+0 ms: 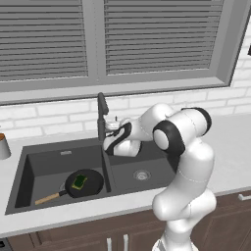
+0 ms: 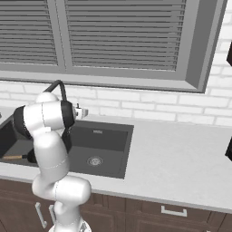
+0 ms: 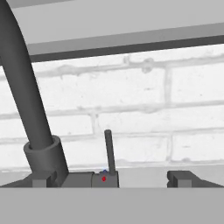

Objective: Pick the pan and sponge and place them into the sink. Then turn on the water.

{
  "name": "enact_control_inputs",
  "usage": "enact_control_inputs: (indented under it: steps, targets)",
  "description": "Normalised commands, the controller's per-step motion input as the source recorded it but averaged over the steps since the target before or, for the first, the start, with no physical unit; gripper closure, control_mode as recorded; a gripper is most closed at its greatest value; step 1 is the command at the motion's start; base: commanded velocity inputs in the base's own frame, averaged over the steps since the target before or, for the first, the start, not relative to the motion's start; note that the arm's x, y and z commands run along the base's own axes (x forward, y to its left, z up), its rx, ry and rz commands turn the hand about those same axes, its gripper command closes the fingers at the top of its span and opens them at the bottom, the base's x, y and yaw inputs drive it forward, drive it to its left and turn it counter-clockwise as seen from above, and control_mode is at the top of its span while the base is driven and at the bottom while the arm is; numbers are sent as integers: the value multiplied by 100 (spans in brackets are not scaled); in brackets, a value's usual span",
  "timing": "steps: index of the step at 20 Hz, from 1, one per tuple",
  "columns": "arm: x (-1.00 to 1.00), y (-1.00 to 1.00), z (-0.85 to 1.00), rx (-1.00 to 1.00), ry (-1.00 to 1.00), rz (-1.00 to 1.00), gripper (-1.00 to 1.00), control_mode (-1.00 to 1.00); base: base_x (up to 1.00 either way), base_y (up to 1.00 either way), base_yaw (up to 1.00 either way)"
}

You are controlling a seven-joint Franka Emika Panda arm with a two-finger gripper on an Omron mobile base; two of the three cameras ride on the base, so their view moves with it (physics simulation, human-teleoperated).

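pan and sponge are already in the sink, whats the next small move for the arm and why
Probably ease the gripper forward to the tap's slim upright lever and push it. The pan lies in the left basin of the sink with the sponge on it, and no stream falls from the tap. In the hand view, the lever stands between the open fingertips.

The black pan [image 1: 84,183] lay at lower left in the left basin of the dark sink [image 1: 59,147], wooden handle pointing left. The green sponge [image 1: 80,182] rested inside the pan.
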Motion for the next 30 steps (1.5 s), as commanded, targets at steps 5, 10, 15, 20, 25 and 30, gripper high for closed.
enact_control_inputs:
  steps: [5, 10, 15, 20, 25, 30]
  targets:
    - [19, 0, -10, 1, -4, 0, -100, -100, 0, 0, 0]
    - [25, 0, -3, 0, -4, 0, -100, -100, 0, 0, 0]
    - [22, 0, -9, 0, -3, 0, -100, -100, 0, 0, 0]
    - [18, 0, -18, 0, -3, 0, -100, -100, 0, 0, 0]
    - [16, 0, -23, 0, -2, 0, -100, -100, 0, 0, 0]
    - [6, 5, -24, 0, -1, 0, -100, -100, 0, 0, 0]
